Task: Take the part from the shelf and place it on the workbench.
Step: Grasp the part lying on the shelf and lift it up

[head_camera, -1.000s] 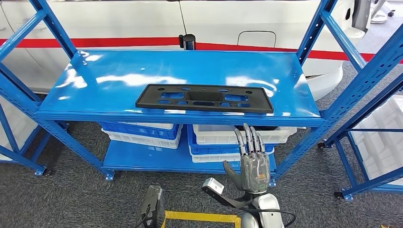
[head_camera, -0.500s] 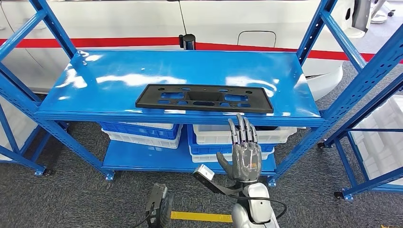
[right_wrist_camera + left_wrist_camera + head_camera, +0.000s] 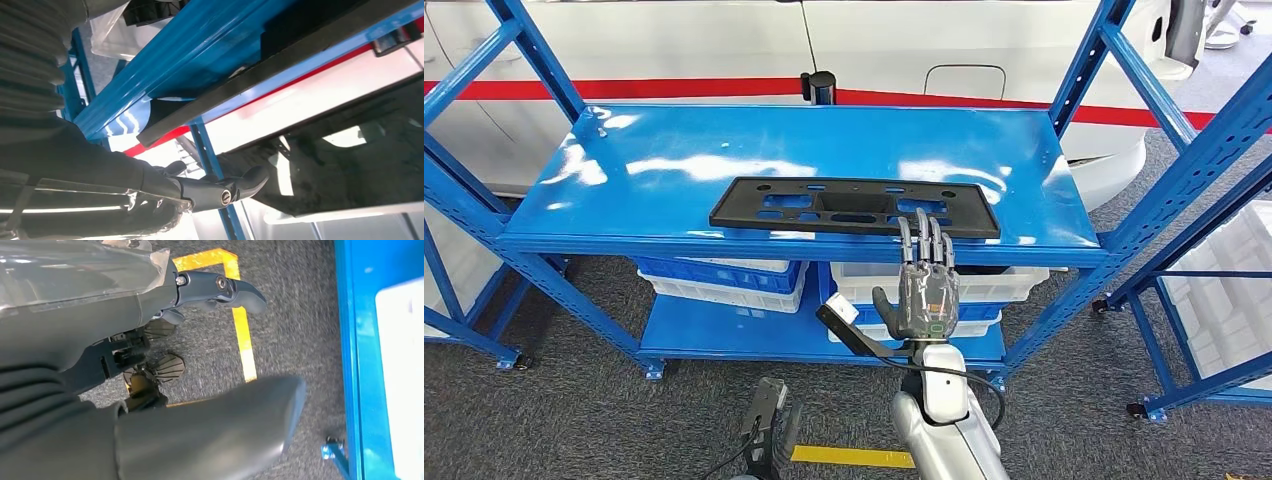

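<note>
Reaching up, your right hand (image 3: 927, 290) was empty, fingers spread, fingertips over the front edge of the shelf (image 3: 624, 165) at the black part (image 3: 854, 207).

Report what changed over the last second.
The right hand rose and moved forward toward the black part on the blue shelf, its fingertips now at the part's front edge; nothing gripped yet. The part and the bins below stayed put.
</note>
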Controlling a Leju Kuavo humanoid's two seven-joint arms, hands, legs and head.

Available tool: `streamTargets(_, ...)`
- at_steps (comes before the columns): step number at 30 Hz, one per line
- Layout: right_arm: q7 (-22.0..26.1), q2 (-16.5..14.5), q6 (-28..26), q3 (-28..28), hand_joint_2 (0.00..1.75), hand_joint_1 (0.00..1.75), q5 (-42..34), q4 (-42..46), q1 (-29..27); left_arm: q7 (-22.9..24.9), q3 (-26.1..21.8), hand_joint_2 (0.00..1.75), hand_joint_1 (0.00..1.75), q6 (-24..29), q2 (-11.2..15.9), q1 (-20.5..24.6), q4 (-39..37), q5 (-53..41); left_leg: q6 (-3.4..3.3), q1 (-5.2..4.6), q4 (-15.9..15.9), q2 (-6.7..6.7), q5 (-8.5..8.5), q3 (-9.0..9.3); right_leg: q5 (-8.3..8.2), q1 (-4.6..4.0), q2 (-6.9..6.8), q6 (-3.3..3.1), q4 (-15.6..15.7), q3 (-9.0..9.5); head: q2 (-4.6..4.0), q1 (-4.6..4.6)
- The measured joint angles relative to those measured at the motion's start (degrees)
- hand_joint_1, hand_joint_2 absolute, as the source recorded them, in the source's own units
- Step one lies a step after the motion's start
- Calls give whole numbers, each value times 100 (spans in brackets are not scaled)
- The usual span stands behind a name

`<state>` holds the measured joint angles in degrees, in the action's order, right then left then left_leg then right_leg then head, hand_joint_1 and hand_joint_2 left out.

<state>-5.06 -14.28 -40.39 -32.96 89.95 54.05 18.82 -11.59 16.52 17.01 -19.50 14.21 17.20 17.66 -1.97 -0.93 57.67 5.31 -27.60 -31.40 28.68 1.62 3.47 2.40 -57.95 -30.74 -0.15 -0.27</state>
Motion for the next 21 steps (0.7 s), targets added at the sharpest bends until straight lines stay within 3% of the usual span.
streamTargets(10, -146, 1, 0, 2, 175, 0, -1, -212, 150, 30, 213, 0, 0, -109, 11, 38, 0, 190, 0, -1, 0, 0, 0, 0, 0, 0, 0, 0, 0, 0, 0, -1)
streamTargets(14, -404, 13, 0, -2, 175, 0, 2, -548, 361, 74, 604, 175, 0, -429, 36, 87, -2, 426, 0, -1, 1, 0, 0, -1, 0, 0, 0, 0, 0, -1, 0, -1)
streamTargets(18, -974, 38, 0, -110, 175, 0, 2, -1290, 873, 187, 1383, 175, 0, -600, 92, 194, -2, 873, -1, 0, 1, 0, 1, 0, 0, 0, 0, 0, 0, -2, 0, -1)
streamTargets(21, -1101, 31, 0, -149, 175, 0, 2, -1577, 1109, 221, 1648, 175, 0, -582, 114, 229, -2, 1052, -2, 0, 1, 0, 2, -1, 0, 0, 0, 1, 0, -2, 0, -2)
